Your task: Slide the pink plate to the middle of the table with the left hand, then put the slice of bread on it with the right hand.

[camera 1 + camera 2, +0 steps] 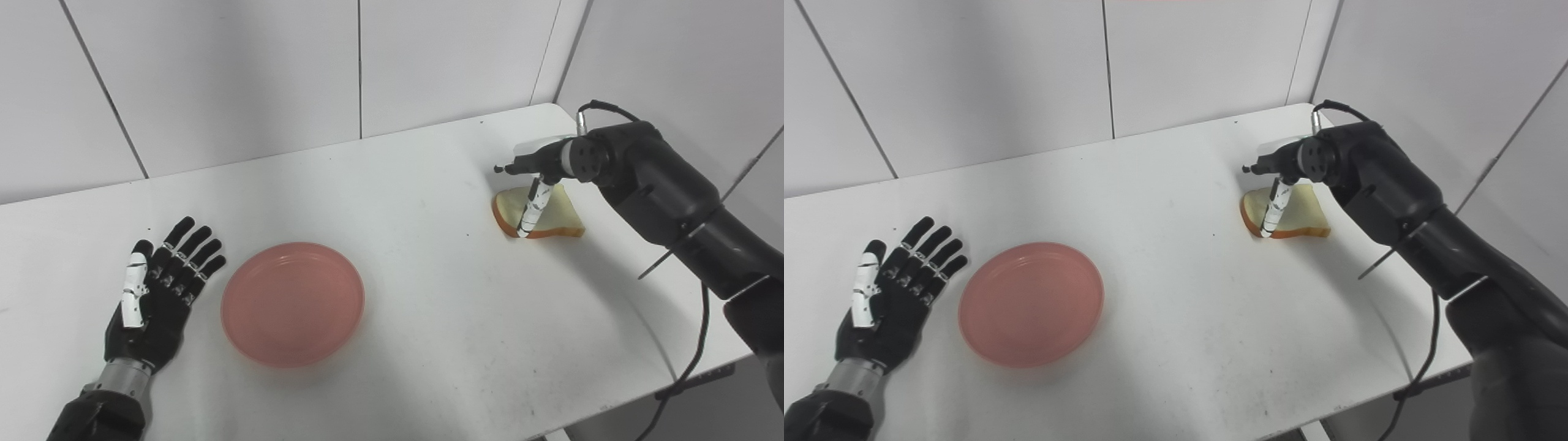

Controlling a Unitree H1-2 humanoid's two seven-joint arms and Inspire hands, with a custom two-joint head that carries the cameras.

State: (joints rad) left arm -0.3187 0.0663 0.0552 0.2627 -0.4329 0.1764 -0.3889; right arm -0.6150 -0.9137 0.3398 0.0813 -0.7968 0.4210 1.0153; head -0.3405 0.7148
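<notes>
The pink plate (293, 302) lies flat on the white table (429, 318), left of the middle. My left hand (160, 288) rests palm up just left of the plate, open, with its fingers spread and not touching the rim. The slice of bread (551, 214) lies near the table's far right corner. My right hand (539, 174) hovers over it with the fingers pointing left above the slice. Its thumb (531, 208) reaches down to the crust at the slice's left edge. The wrist hides most of the fingers, and no closed grip on the bread shows.
White wall panels (245, 79) close off the back and right sides of the table. A black cable (686, 373) hangs from the right arm past the table's right front edge. Bare tabletop lies between plate and bread.
</notes>
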